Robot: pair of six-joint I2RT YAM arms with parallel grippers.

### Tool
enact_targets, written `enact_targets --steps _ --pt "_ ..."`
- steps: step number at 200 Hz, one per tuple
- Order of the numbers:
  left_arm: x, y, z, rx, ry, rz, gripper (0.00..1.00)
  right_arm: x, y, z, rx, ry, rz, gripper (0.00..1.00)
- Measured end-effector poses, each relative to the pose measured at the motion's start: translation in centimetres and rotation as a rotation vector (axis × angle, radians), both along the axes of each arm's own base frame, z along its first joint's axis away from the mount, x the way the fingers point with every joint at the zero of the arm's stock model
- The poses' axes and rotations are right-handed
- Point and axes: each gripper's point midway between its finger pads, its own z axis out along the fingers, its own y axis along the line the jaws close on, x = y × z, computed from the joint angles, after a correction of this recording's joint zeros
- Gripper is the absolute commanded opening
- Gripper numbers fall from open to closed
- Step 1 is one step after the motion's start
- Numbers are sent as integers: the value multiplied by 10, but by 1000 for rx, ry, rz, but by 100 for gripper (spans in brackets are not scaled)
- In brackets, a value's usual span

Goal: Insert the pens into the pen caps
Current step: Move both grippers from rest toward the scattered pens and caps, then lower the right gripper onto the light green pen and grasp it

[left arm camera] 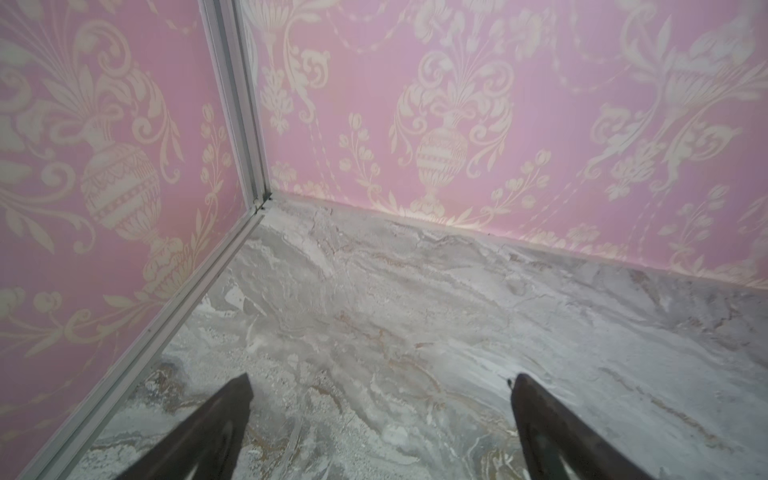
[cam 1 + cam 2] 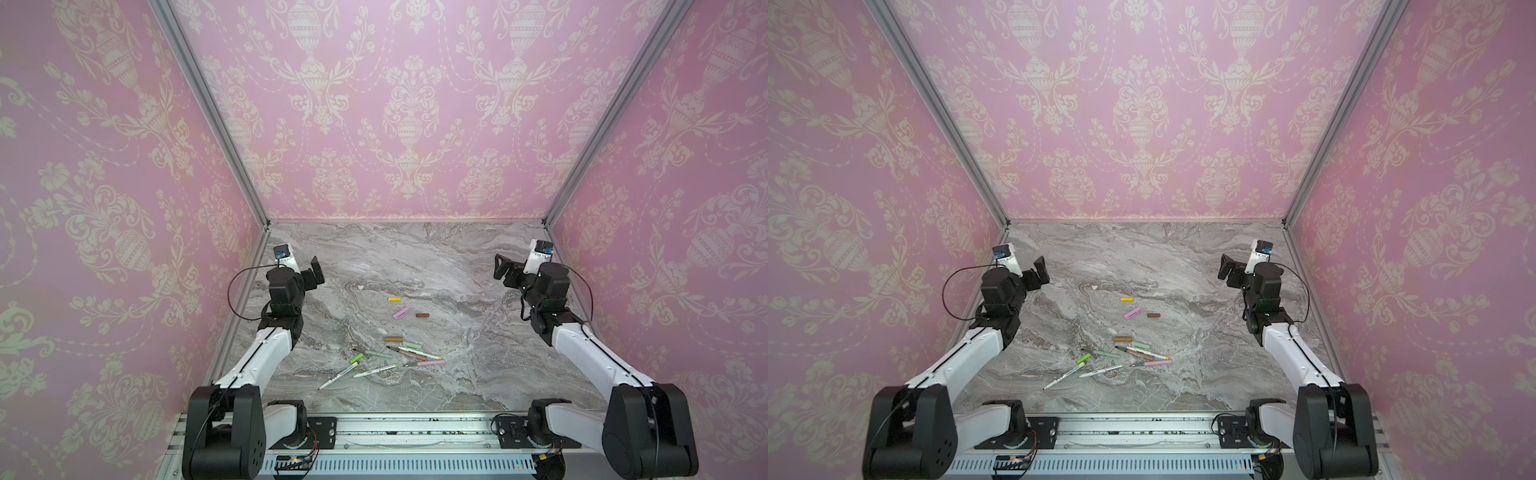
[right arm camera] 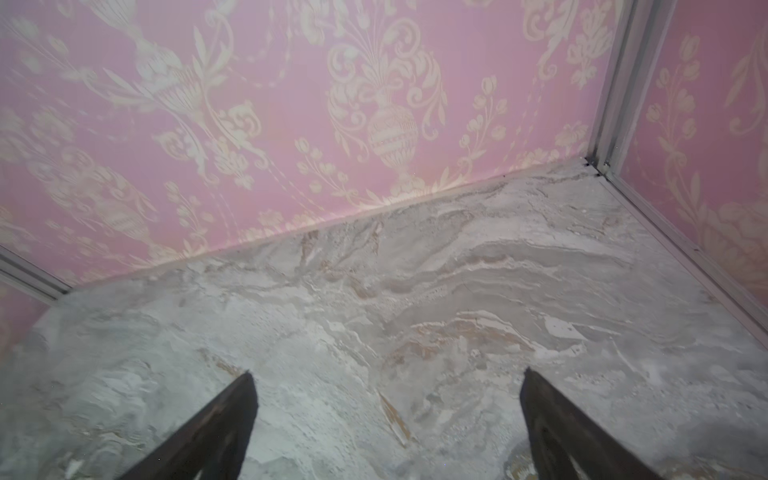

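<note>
Both tools are empty. The left gripper (image 2: 316,269) hangs with its jaws spread wide by the worktop's (image 2: 457,257) left edge, towards the back left corner. The right gripper (image 2: 500,266), equally released, hangs by the right edge; each wrist view shows only bare marble between the fingers. No pen is capped yet.

The pens (image 2: 376,370) lie in a loose heap a little short of the front edge, about midway along it, and the pen caps (image 2: 400,313) spread from that heap to the worktop's middle.

Several barrels cross or touch, so closing on one will probably drag or flick a neighbour. Barrels and caps look round, and a nudge may send them rolling. A cap gripped off-centre could swivel, and a tip meeting its rim instead of its mouth would push it out of the jaws.

Six pens: three white-barrelled pens (image 2: 337,376), a sage-green pen (image 2: 379,354), a tan pen (image 2: 413,356) and a pink pen (image 2: 430,363). Six caps: yellow cap (image 2: 394,299), pink cap (image 2: 400,313), dark brown cap (image 2: 422,315), tan cap (image 2: 393,339), sage green cap (image 2: 412,344) and lime green cap (image 2: 355,358)
</note>
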Motion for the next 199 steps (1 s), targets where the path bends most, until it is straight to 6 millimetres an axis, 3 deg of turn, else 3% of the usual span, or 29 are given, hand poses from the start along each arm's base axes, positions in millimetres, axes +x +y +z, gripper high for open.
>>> enact_targets --steps 15,30,53,77,104,132,164,199 --pt "-14 -9 29 -63 -51 -41 99 -3 17 17 87 -10 74 88" --pt "-24 -18 37 -127 -48 -80 99 -7 50 15 134 62 170 85" --pt "-39 -29 23 -236 33 -115 98 -22 127 6 120 215 369 79" --pt "-57 -34 10 -340 110 -106 97 -53 211 3 27 350 596 69" --pt "-79 -35 -5 -409 199 -72 97 -99 275 -18 -111 492 787 58" --pt "-95 -29 -18 -414 290 -14 97 -140 322 -56 -275 634 928 54" --pt "-110 -18 -18 -391 300 51 98 -181 363 -107 -461 756 1045 49" --pt "-124 -10 -1 -384 224 86 99 -197 388 -137 -575 806 1105 46"
